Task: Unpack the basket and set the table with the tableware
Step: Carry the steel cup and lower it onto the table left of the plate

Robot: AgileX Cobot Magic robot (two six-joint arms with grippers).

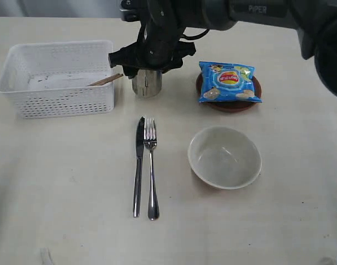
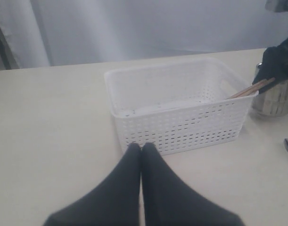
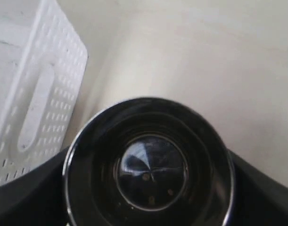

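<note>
Steel cup [image 1: 146,84], light, rigid and slick-walled, stands upright on the surface [image 1: 74,193] just beside the basket [image 1: 63,96], and is best taken across its rim. Right end effector [image 1: 151,55] straddles that rim, spread wide; whether its pads press the metal or stand released cannot be told from these views. Left end effector [image 2: 141,147] is clenched on nothing, well away from the basket.
</note>
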